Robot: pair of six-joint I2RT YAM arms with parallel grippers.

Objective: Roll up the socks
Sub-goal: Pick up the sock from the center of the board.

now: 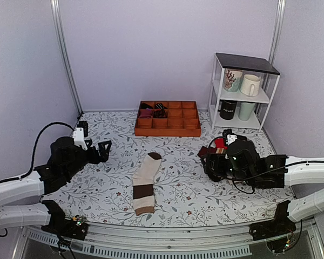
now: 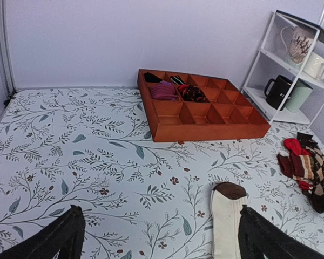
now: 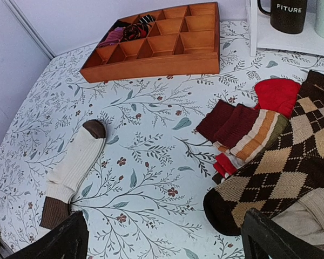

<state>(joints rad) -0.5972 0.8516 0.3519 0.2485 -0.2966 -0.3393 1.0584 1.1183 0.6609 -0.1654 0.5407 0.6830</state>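
One task item on the table (image 1: pixel 108 186): socks (image 1: pixel 146 183), cream-white with dark brown toe, wide dark brown band and tan-brown cuff, laid flat and full length near the middle of the floral cloth, toe toward the wooden tray (image 1: pixel 167 127), cuff toward the near edge. Single sock or stacked pair: not possible to tell from above. Unrolled, no fold at either end. Left claw (image 1: pixel 103 150): fingers spread wide, gripping nothing, off to the left of the socks and apart from them; in the left wrist view only the toe end (image 2: pixel 227 218) showing, beside the right-hand finger (image 2: pixel 262 237). Right claw (image 1: pixel 208 162): likewise spread wide and empty, to the right of the socks, just beside a heap of other socks (image 3: pixel 281 156) in argyle, stripes and red, not part of the job. Behind, a white rack (image 1: pixel 243 91) with mugs. Step in hand, by judgement: the very start, approach only, rolling not yet begun. Likely needed next: descent of one claw onto one end of the socks, toe or cuff, a pinch of the fabric edge, then a turn-over along the length, with the other claw pinning the opposite end against sliding on the cloth.
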